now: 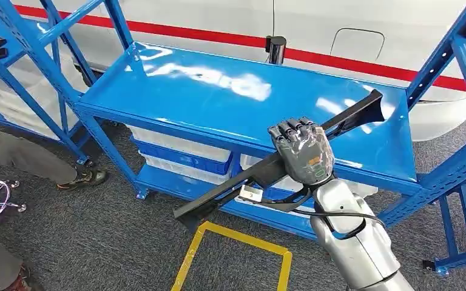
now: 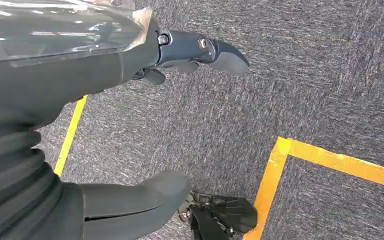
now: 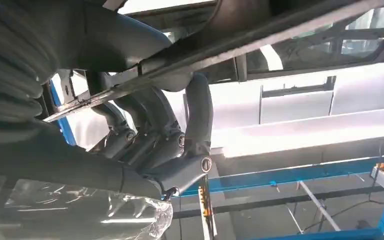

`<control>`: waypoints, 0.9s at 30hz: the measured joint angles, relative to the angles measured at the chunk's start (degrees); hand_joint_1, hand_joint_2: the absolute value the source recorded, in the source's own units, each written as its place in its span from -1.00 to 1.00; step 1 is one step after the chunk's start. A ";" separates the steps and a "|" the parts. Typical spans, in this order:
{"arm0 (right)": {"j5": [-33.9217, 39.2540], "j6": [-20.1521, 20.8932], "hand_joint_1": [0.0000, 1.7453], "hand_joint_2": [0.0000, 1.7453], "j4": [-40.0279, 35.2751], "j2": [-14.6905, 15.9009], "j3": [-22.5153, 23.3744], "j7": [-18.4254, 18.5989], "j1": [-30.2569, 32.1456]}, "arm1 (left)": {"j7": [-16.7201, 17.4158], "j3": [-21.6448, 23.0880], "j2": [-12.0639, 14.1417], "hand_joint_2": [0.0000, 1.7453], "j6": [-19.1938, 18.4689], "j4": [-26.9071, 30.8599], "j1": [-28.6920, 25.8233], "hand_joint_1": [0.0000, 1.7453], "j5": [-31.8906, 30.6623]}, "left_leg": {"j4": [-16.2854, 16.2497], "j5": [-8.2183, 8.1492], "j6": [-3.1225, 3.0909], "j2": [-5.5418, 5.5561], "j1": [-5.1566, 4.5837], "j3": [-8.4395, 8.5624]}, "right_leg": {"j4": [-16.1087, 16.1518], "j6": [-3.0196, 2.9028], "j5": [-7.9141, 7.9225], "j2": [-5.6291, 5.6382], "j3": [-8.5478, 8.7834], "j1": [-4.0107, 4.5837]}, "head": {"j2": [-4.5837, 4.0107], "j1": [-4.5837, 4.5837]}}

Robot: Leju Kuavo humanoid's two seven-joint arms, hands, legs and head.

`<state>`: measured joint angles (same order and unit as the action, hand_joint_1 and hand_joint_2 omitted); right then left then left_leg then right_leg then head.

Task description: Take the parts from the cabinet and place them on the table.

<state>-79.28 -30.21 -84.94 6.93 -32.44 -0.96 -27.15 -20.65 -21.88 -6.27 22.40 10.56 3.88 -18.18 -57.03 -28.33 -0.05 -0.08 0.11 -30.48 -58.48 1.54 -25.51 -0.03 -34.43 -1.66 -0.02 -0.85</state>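
Blue steel shelf top (image 1: 218, 91) across the middle of the head frame, glossy, bare over most of its width, front edge running from centre left down to lower right. Black long part (image 1: 279, 163) slanting from lower centre up to the right, wrapped by the right hand (image 1: 301, 151) near its middle; flared upper end (image 1: 370, 106) over the shelf top's right portion, lower end (image 1: 188, 212) hanging out past the front edge over grey carpet (image 1: 97, 242). Fingers (image 3: 150, 145) curled round the part (image 3: 205, 45) in the right wrist frame. Yellow floor tape (image 1: 236, 242) at bottom centre. Blue uprights (image 1: 455, 54) at far right, another rack (image 1: 12, 54) at upper left. Person's shoe (image 1: 85, 177) at left on the carpet. Left hand (image 2: 145, 125) over carpet (image 2: 305, 75) and yellow tape (image 2: 330, 160), holding nothing, thumb and fingers apart
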 joint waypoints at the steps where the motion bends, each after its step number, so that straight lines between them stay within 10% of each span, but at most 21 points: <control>1: 0.00 0.00 0.86 1.00 -0.02 0.00 0.00 0.00 0.00 | 0.00 -0.02 0.00 1.00 0.00 0.00 0.00 -1.00 0.00 | 0.00 0.00 0.00 0.00 0.00 0.00 | 0.00 0.00 0.00 0.00 0.00 0.00 | 0.00 0.00; 27: -5.05 -1.49 0.86 1.00 -1.14 -0.85 2.58 2.01 2.70 | -1.42 -0.83 0.00 1.00 -0.72 0.00 -0.02 -1.00 -0.50 | 0.00 0.00 0.00 0.01 0.00 -0.02 | 0.00 0.00 0.00 -0.01 0.00 0.00 | 0.00 0.00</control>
<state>-84.32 -31.69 -86.07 6.08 -29.86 1.05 -24.45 -22.08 -22.71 -6.27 21.68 10.56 3.86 -18.69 -57.03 -28.33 -0.05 -0.06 0.10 -30.51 -58.48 1.54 -25.51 -0.04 -34.42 -1.66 -0.02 -0.85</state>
